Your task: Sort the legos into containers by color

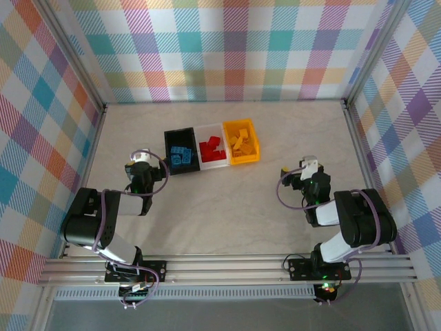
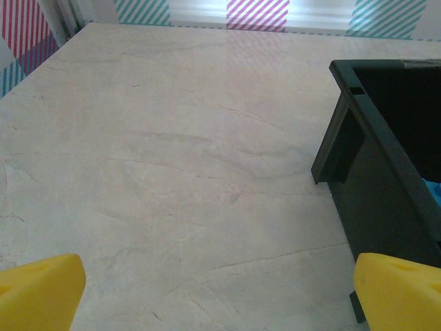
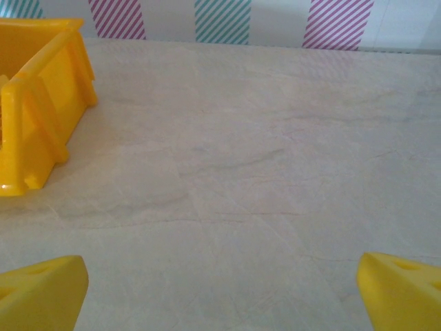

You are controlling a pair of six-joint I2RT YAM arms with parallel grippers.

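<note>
Legos (image 1: 211, 149) inside containers (image 1: 208, 127), between left gripper (image 1: 143, 154) and right gripper (image 1: 309, 163)

The black bin (image 1: 168, 153), the clear bin (image 1: 209, 128) and the yellow bin (image 1: 255, 143) stand touching in one row in the far half of the worktop (image 1: 227, 214), and this row is what blocks the way there. In front of the row, the wide surface between the two arms is bare, and so are the strips beside the row up to the plaid walls (image 1: 227, 48). The left claw (image 2: 220, 295) has bare worktop ahead and the black bin's wall near on its right, while the right claw (image 3: 220, 293) has bare worktop ahead and the yellow bin farther off on its left.
</note>
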